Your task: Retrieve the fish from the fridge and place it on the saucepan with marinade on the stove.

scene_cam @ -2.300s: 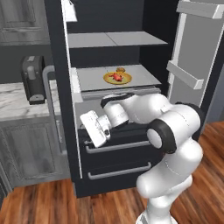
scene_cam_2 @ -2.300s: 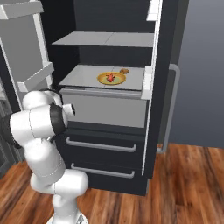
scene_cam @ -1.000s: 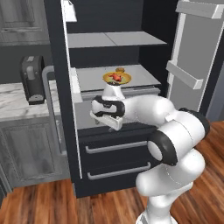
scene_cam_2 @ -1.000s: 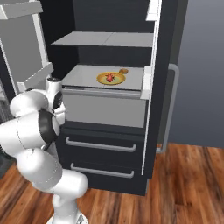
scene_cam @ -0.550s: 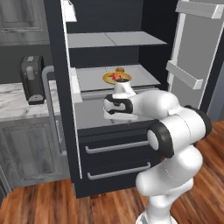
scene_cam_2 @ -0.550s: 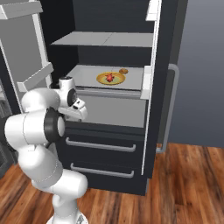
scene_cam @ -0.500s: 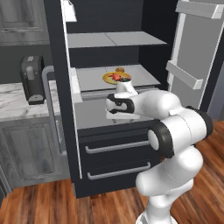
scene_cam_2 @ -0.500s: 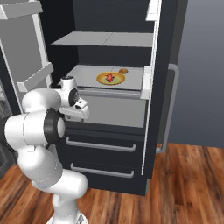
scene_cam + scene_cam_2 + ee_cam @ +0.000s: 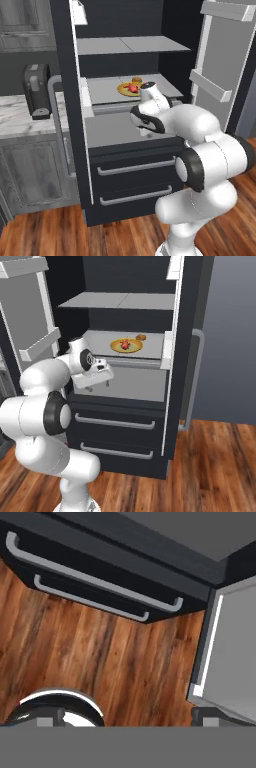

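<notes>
- Well, the fish (image 9: 132,88) is a small bright red-orange lump lying in the middle of a yellow-rimmed plate (image 9: 123,90) on the middle shelf (image 9: 105,90) of the open fridge (image 9: 170,35), toward the shelf's front edge; in the right base view I see it at (image 9: 125,345).
- A tiny brown round item (image 9: 141,337) sits just beside the plate, nearer the back corner of the shelf, and I must not mistake it for the fish.
- My fingers (image 9: 98,382) are spread wide with nothing between them; they hang at the shelf's front edge, pointing down at the two drawers (image 9: 95,579) and the wooden floor (image 9: 75,657).
- I judge the fish to be light, since it is much smaller than the plate that carries it.
- It is likely soft and a little slick, so I would close gently; a hard squeeze could squash it or squirt it out sideways.
- Its outline is irregular and too small here for me to tell head from tail, so I would take it across its narrow middle, from above.
- The plate's raised rim lies close around it, so I would come down steeply and keep my fingertips inside the rim.
- The plate may slide on the smooth shelf if I nudge it.
- First my wrist has to tip up toward the shelf.
</notes>
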Motion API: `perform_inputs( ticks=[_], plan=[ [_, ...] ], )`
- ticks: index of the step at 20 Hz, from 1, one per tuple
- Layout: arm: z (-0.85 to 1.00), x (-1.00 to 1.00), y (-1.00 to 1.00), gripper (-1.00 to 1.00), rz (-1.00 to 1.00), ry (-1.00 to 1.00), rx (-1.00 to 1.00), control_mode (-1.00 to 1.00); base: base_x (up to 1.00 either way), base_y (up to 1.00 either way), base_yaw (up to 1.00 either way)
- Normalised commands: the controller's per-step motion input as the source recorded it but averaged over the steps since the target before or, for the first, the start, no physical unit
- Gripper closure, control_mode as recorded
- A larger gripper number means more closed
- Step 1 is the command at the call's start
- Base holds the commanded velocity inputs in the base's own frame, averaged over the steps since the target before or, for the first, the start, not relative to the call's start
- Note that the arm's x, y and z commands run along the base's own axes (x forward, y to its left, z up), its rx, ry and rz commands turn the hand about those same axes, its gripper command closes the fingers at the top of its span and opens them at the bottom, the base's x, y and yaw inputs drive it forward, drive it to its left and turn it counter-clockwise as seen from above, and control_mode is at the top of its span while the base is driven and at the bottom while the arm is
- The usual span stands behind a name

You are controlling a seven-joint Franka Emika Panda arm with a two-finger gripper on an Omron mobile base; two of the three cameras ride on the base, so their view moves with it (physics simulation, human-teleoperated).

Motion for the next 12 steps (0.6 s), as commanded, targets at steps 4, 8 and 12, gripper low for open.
perform_inputs(
  ticks=[4, 8, 12],
  plan=[
    [0.12, 0.00, -0.34, -1.00, -0.02, 0.16, -0.08, -1.00, 0.00, 0.00, 0.00],
    [0.00, 0.00, -0.15, -1.00, -0.10, 0.11, 0.15, -1.00, 0.00, 0.00, 0.00],
    [0.02, 0.00, 0.40, -1.00, -0.23, -0.03, 0.12, -1.00, 0.00, 0.00, 0.00]
  ],
)
